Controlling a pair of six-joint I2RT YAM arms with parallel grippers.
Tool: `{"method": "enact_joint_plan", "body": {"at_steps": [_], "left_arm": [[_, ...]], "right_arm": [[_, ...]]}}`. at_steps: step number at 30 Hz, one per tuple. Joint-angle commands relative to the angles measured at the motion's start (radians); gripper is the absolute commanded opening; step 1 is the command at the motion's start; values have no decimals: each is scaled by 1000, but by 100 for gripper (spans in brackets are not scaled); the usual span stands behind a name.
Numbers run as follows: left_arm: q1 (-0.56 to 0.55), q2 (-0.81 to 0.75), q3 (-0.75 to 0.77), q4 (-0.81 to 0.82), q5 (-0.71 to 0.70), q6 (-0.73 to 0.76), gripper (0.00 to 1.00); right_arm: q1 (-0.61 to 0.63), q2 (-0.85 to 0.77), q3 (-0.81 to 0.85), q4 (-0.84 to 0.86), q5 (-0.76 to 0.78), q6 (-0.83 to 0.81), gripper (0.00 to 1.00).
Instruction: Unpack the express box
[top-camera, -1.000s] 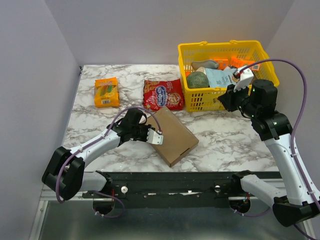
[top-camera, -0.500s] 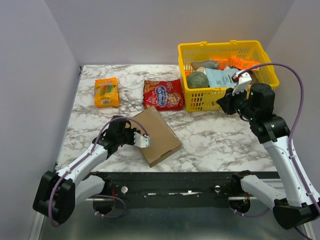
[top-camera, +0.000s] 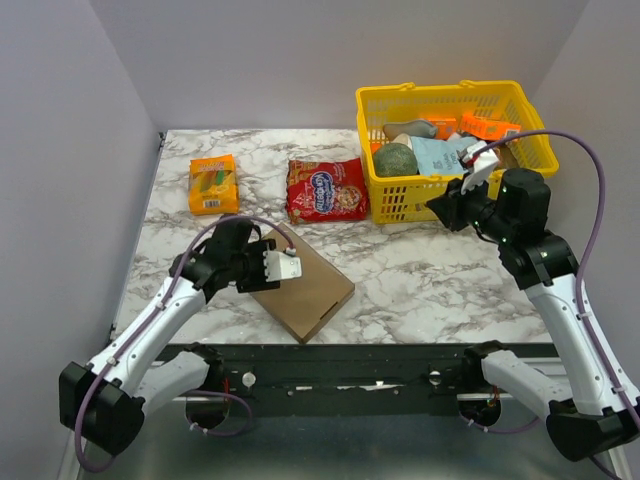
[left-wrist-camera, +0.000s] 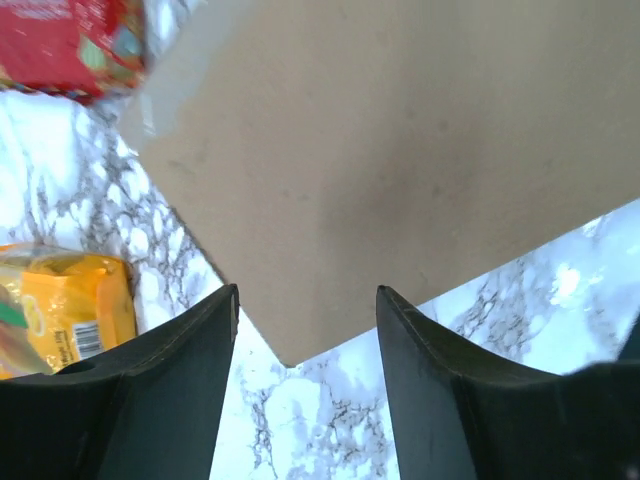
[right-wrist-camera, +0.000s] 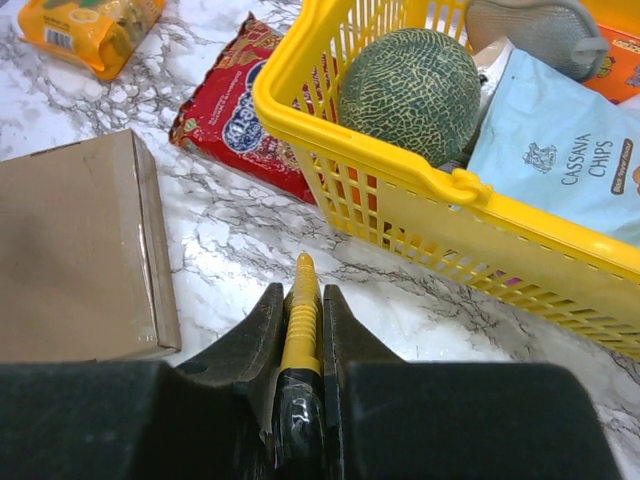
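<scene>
The express box (top-camera: 312, 292), flat plain brown cardboard, lies closed on the marble table near the front edge. In the left wrist view its corner (left-wrist-camera: 330, 200) points in between my fingers. My left gripper (top-camera: 262, 268) hovers at the box's left corner, open (left-wrist-camera: 306, 300), with nothing between the fingers. To the right, my right gripper (top-camera: 442, 210) hangs just in front of the yellow basket (top-camera: 400, 205). It is shut (right-wrist-camera: 301, 292) on a thin yellow ribbed tool (right-wrist-camera: 303, 310) whose tip points toward the table between box (right-wrist-camera: 70, 250) and basket.
A red snack bag (top-camera: 327, 189) and an orange-yellow packet (top-camera: 213, 184) lie at the back of the table. The yellow basket (right-wrist-camera: 520, 250) holds a green melon (right-wrist-camera: 410, 90), a pale blue chips bag (right-wrist-camera: 570, 150) and other packets. Grey walls close in the left side and the back.
My left gripper dragged the box toward the near left, then opened and let go of it. The right gripper with the yellow tool has shifted only slightly.
</scene>
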Motion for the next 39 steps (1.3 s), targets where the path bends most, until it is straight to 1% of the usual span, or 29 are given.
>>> {"method": "enact_joint_plan", "body": {"at_steps": [1, 2, 4, 5, 8, 9, 11, 12, 13, 15, 16, 17, 18, 19, 22, 24, 29, 32, 33, 35, 36, 38, 39], "left_arm": [[-23, 97, 230, -124, 80, -198, 67], [-25, 167, 261, -118, 83, -233, 67], [-23, 241, 338, -92, 47, -293, 67], [-22, 308, 363, -78, 28, -366, 66], [7, 409, 429, -55, 18, -450, 65], [23, 428, 455, -49, 18, -514, 65], [47, 474, 478, -29, 37, -586, 63], [64, 485, 493, -19, 48, -653, 62], [96, 494, 496, -1, 59, -692, 62], [133, 511, 498, 17, 97, -743, 63], [167, 513, 495, 33, 114, -776, 63], [184, 520, 489, 42, 125, -792, 64], [197, 526, 479, 47, 136, -804, 69], [207, 537, 478, 45, 146, -806, 70], [222, 595, 484, 34, 154, -816, 70], [231, 652, 504, 18, 186, -821, 68], [283, 733, 492, 33, 315, -827, 65], [302, 773, 533, -1, 304, -786, 65], [302, 780, 566, -18, 292, -745, 65], [314, 787, 616, -64, 260, -711, 65], [323, 786, 680, -82, 257, -695, 65], [336, 777, 761, -133, 196, -674, 65], [339, 770, 853, -151, 167, -669, 65]], "right_arm": [[-5, 20, 19, 41, -85, -44, 0], [-5, 29, 19, 41, -140, -67, 0], [-5, 41, 33, 25, -211, -142, 0], [-5, 50, 36, 24, -258, -156, 1], [-5, 64, 67, 25, -249, -170, 0], [-5, 76, 77, 25, -243, -169, 0], [-5, 92, 116, 21, -245, -133, 0], [-5, 109, 134, 12, -251, -130, 1], [-5, 119, 146, 1, -263, -129, 0], [-5, 136, 168, -5, -260, -89, 0], [-5, 156, 176, -14, -257, -43, 0], [-5, 164, 182, -19, -292, -38, 0], [-5, 176, 191, -24, -315, -37, 0], [-5, 197, 199, -40, -335, -32, 0], [-5, 237, 243, -68, -370, 2, 0], [-6, 256, 268, -77, -378, -10, 0], [-3, 247, 289, -55, -274, -61, 0], [-3, 204, 254, -12, -243, -74, 0], [-3, 192, 240, -1, -248, -67, 0], [-3, 179, 220, 13, -265, -64, 0], [-3, 181, 207, 18, -257, -58, 0], [-3, 184, 196, 44, -230, -34, 0], [-3, 182, 179, 63, -229, -24, 0]]}}
